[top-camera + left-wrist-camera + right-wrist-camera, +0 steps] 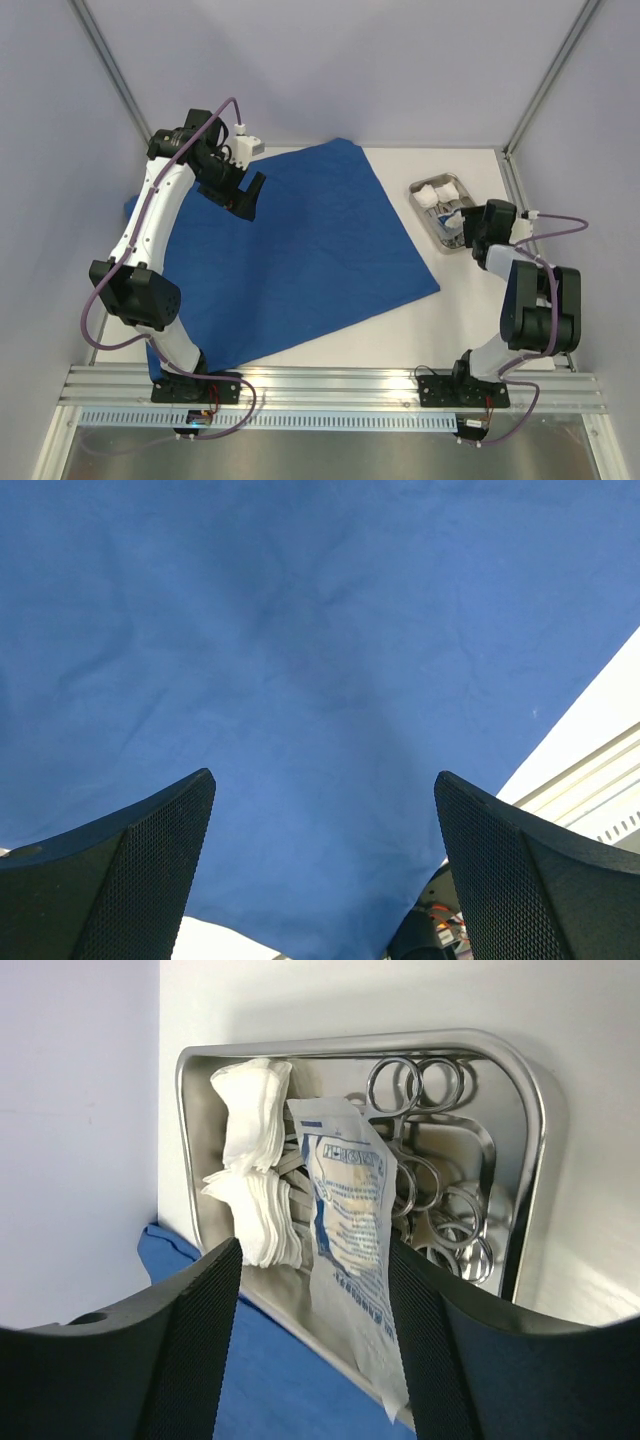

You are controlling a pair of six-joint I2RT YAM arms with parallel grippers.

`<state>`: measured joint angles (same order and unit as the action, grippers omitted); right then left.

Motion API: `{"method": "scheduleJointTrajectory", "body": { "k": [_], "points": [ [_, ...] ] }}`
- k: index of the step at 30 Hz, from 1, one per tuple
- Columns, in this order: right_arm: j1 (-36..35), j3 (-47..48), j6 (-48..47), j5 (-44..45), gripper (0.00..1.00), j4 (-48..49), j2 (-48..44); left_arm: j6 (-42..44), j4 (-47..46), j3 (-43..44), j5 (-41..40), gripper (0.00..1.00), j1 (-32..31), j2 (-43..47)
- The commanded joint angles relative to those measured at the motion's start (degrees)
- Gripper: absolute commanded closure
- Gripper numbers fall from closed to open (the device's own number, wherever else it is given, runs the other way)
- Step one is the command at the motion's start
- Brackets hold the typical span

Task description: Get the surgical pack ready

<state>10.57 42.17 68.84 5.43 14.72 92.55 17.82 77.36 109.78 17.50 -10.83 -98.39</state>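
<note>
The royal-blue drape [300, 250] lies spread flat as a sheet on the white table; it fills the left wrist view [300, 630]. My left gripper [247, 197] hovers over its far left part, open and empty [325, 790]. The steel tray [420, 200] stands off the drape's right corner and holds white gauze squares [437, 192]. My right gripper [464, 218] is over the tray, open [315, 1260]. In the right wrist view the tray [520, 1090] holds gauze stacks [250, 1170], silver ring-handled instruments [440, 1190] and a white-and-blue printed packet [350, 1230] that leans against the right finger.
Metal frame posts [110, 80] rise at the back corners against pale walls. The aluminium rail [330, 385] with both arm bases runs along the near edge. Bare white table [470, 320] lies in front of the tray. A strip of blue cloth [260, 1390] shows below the tray rim.
</note>
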Motion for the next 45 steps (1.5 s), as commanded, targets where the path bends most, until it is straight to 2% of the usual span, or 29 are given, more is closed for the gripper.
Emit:
{"method": "scheduleJointTrajectory", "body": {
  "k": [1, 4, 6, 8, 9, 10, 11, 13, 14, 15, 18, 22, 24, 28, 33, 38, 45],
  "points": [
    [-0.02, 2.47, -2.30, 4.32, 0.38, -11.37, -5.62, -0.42, 4.55, 1.58, 1.13, 0.00, 0.20, -0.31],
    [-0.28, 2.39, -3.44, 5.73, 0.37, -14.45, -9.75, -0.42, 4.81, 1.93, 1.40, 0.00, 0.20, -0.57],
    [-0.46, 3.96, -9.31, 6.79, 0.38, -14.54, -11.86, -0.42, 4.99, 2.02, 1.75, 0.00, 0.20, -0.58],
    [-1.42, 6.77, -18.52, 4.16, 0.40, -14.72, -11.43, -0.42, 4.82, 2.02, 1.84, 0.00, 0.20, -0.66],
    [-2.12, 12.44, -27.53, 3.45, 0.40, -21.51, -9.43, -0.51, 4.82, 2.02, 1.93, 0.00, 0.20, -0.66],
    [-3.61, 15.02, -32.14, 2.66, 0.41, -23.49, -8.02, -0.51, 4.73, 2.02, 1.93, 0.00, 0.20, -0.84],
    [-4.23, 17.57, -42.19, -3.00, 0.43, -24.55, -6.44, -0.60, 4.81, 2.02, 1.93, 0.00, 0.20, -0.84],
    [-6.07, 24.86, -50.26, -11.97, 0.44, -30.69, -1.08, -0.60, 4.81, 2.11, 2.19, 0.00, 0.20, -0.84],
    [-6.61, 27.50, -54.12, -12.98, 0.45, -33.94, 1.03, -0.68, 4.82, 1.93, 2.19, 0.00, 0.20, -0.93],
    [-7.05, 33.88, -58.77, -12.73, 0.45, -42.58, 5.40, -0.60, 4.82, 1.93, 2.19, 0.00, 0.20, -0.75],
    [-7.67, 41.74, -63.38, -8.78, 0.53, -56.06, 13.23, -0.60, 4.73, 1.49, 2.19, 0.00, 0.20, -0.58],
    [-9.85, 45.36, -72.14, -12.37, 0.53, -59.10, 14.76, -0.33, 4.55, 0.44, 2.28, 0.00, 0.11, -0.05],
    [-12.48, 45.80, -74.37, -12.11, 0.52, -60.15, 15.20, -0.25, 4.55, 0.26, 2.10, 0.00, 0.11, -0.14],
    [-13.73, 45.98, -76.04, -7.82, 0.50, -60.42, 17.04, -0.60, 4.55, 0.44, 2.45, 0.00, 0.11, -0.31],
    [-14.26, 46.95, -78.15, -6.84, 0.51, -59.81, 20.91, -0.25, 4.82, 0.61, 2.37, 0.00, 0.02, -0.14],
    [-15.31, 48.35, -79.65, -2.97, 0.56, -59.55, 23.20, -0.07, 3.76, -0.79, 0.79, 0.00, 0.02, -0.05],
    [-15.58, 47.83, -82.45, -3.85, 0.66, -58.31, 24.34, -0.94, -0.29, -7.03, -6.42, 0.00, 0.02, -0.31]
  ]
}}
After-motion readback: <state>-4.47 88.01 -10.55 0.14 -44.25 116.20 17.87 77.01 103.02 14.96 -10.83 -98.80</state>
